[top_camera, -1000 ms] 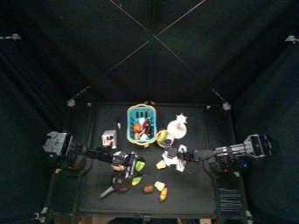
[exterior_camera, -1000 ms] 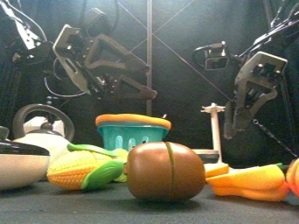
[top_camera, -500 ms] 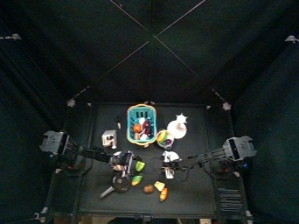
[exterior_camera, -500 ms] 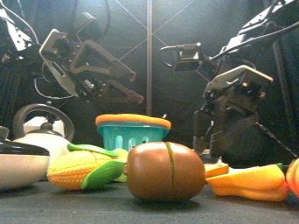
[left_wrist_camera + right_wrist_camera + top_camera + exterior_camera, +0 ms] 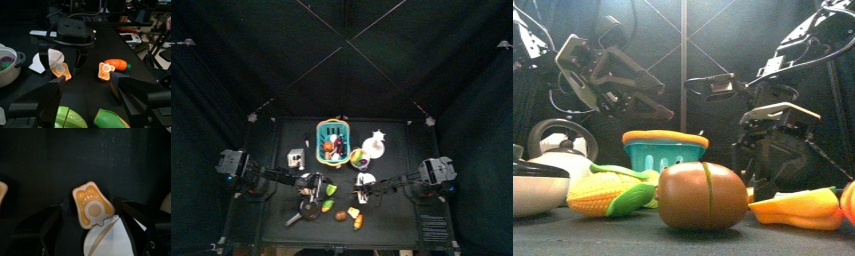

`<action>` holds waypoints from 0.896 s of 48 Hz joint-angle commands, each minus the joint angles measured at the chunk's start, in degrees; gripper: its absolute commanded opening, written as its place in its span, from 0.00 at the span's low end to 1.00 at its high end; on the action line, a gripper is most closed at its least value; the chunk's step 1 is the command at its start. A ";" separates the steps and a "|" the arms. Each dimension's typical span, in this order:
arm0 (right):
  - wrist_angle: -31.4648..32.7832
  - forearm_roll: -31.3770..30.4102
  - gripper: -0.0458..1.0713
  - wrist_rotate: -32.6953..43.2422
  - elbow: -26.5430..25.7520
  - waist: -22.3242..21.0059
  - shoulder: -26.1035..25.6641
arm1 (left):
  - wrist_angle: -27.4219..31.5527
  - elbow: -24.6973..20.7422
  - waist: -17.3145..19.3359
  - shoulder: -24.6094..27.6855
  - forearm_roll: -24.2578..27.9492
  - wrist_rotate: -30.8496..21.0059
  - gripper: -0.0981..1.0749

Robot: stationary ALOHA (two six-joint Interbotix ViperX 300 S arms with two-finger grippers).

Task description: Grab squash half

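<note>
Orange-yellow squash half lies cut face up on desk, directly under right gripper, between wide-open jaws, not yet held. Advice: descend straight, keep half centred, then close gently. Left gripper open, empty, hovering left of it.

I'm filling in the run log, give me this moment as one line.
phase: approach | right gripper: open, above squash half, not gripping | left gripper: open, hovering over table | basket: untouched
</note>
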 commanded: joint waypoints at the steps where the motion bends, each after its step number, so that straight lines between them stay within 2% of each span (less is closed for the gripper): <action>1: -0.09 -0.09 0.93 0.18 -0.44 -0.18 -0.44 | -0.62 -0.53 0.18 -0.70 -0.44 0.09 0.95; 13: -0.35 -0.09 0.79 0.09 -0.62 -0.26 0.35 | -0.62 -0.26 0.09 -0.70 -0.70 0.09 0.95; 23: 0.44 -0.09 0.65 0.18 -1.32 -0.26 -1.41 | -0.62 0.26 0.18 -1.41 -0.79 0.00 0.95; 34: 1.93 -0.26 0.65 0.18 -2.20 0.09 -5.36 | -0.62 0.53 0.18 -1.67 -0.79 0.00 0.95; 43: 2.11 -0.26 0.64 0.18 -1.76 0.18 -5.89 | -0.62 0.53 0.18 -1.67 -0.79 0.00 0.95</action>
